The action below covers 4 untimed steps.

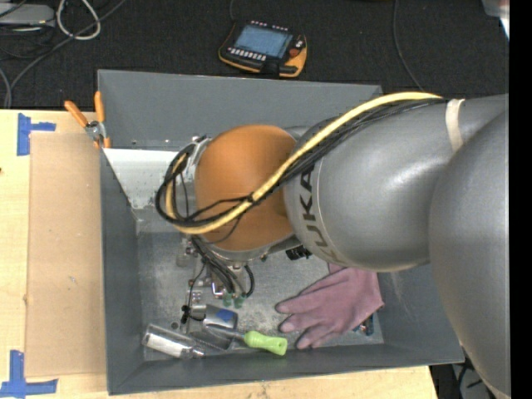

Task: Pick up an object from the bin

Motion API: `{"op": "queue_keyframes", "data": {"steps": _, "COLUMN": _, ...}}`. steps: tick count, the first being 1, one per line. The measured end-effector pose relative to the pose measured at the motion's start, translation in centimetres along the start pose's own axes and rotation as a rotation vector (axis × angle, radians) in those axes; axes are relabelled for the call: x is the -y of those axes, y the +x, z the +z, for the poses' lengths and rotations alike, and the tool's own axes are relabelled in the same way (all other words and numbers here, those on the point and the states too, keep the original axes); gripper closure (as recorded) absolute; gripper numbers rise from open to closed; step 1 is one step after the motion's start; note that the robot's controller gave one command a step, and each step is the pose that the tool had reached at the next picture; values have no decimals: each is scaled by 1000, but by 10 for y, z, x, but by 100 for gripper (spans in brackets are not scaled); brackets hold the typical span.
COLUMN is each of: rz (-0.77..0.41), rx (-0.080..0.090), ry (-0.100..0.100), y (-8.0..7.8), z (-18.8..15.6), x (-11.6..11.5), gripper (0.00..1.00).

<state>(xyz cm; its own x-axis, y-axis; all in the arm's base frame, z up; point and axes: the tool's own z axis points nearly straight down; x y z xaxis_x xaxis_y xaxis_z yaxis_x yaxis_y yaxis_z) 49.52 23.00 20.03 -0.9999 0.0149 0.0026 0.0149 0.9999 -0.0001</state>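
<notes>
Grey metal walls of the bin [116, 248] stand round my claw [199, 304], which hangs low over the near-left part of the floor, under my orange wrist cover [241, 185]. I cannot tell whether the claw is open or closed, because cables and shadow hide its tip.

Just beside it lies a small blue piece [221, 315], possibly a flat tube, with its long axis running left to right. In front of that, a silver metal cylinder [170, 342] lies along the near wall, also left to right, dipping slightly toward the right. A green-handled tool [264, 342] continues that line, with its handle to the right and its dark shaft pointing left. A pink glove [332, 306] lies flat further right, its tips pointing left toward the tool.

On my grey arm casing [374, 198] I read the letters "UKA".
</notes>
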Motion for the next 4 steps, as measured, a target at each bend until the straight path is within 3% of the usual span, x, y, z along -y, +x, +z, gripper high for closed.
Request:
{"op": "queue_keyframes", "data": {"steps": 1, "rz": 0, "rx": 0, "ry": 0, "y": 0, "z": 0, "x": 0, "gripper": 0}}
{"op": "queue_keyframes", "data": {"steps": 2, "rz": -185, "rx": -7, "ry": 4, "y": 12, "z": 63, "x": 64, "gripper": 0}}
{"op": "queue_keyframes", "data": {"steps": 3, "rz": -291, "rx": 1, "ry": -1, "y": 14, "z": 62, "x": 68, "gripper": 0}}
{"op": "queue_keyframes", "data": {"steps": 4, "rz": -197, "rx": -10, "ry": 3, "y": 12, "z": 102, "x": 119, "gripper": 0}}
